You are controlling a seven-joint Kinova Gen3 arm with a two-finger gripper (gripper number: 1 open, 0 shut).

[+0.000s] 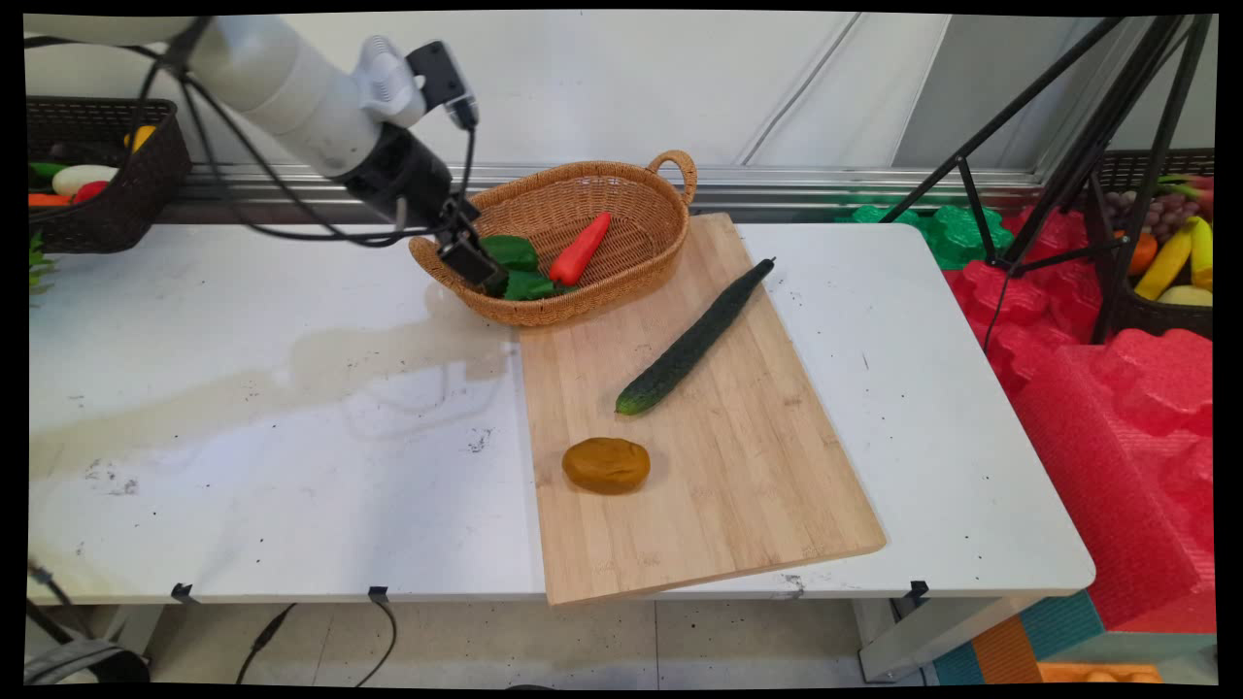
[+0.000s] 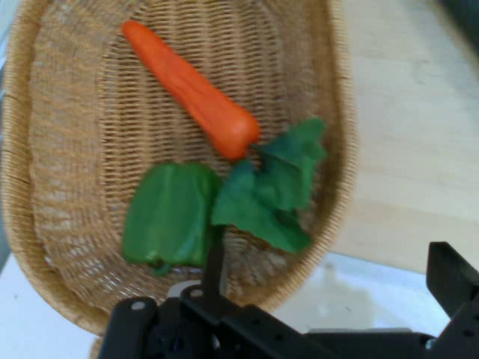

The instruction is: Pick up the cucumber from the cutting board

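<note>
A white table point(image 1: 243, 408), scuffed and stained, stands before a pale wall, with a bamboo cutting board point(image 1: 699, 456) lying on its right half. Taking the wicker basket point(image 1: 641, 252) as the landmark: it sits at the board's far left corner, partly on the board. To its far left a dark basket point(image 1: 146, 184) of produce rests on the table; to its right, beyond the table, are black tripod legs point(image 1: 1058, 165) and red foam sheets point(image 1: 1117, 408).

Inside the wicker basket lie a red carrot point(image 1: 580, 249), a green bell pepper point(image 1: 512, 251) and green leaves point(image 1: 529, 285). Just outside it on the board lies a long cucumber point(image 1: 694, 338), and nearer the front a brown potato point(image 1: 606, 465).

The gripper point(image 1: 486, 275) hangs over the basket's left rim, close above the pepper and leaves. In the hand view one finger point(image 2: 453, 280) stands far to the right, so the jaws look spread wide and grip nothing.
</note>
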